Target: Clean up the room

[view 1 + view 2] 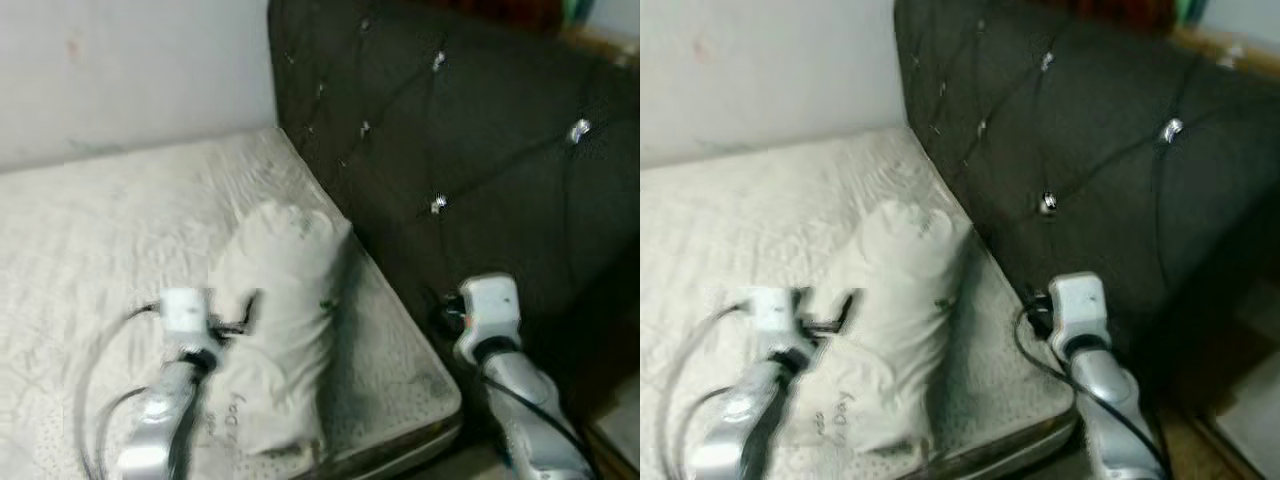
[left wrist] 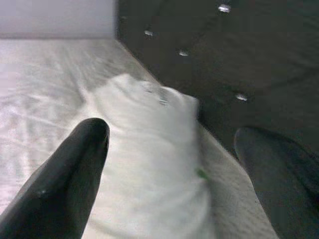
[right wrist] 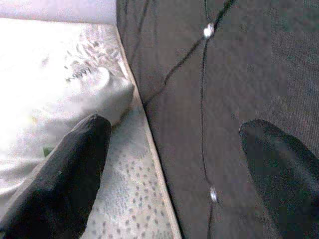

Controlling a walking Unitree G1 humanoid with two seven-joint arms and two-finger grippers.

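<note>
White pillow (image 1: 275, 320) lies on bed (image 1: 90, 250) beside dark tufted headboard (image 1: 480, 150); left hand (image 2: 169, 164) fingers apart over pillow, right hand (image 3: 174, 169) apart near headboard.

A bare white mattress (image 1: 90, 250) with a quilted, dotted cover runs up against a dark tufted headboard (image 1: 480, 150). One white pillow (image 1: 275, 320) lies on it lengthwise, near the edge beside the headboard, with printed writing on its near end.

"Day" on the pillow (image 1: 275, 330)
</note>
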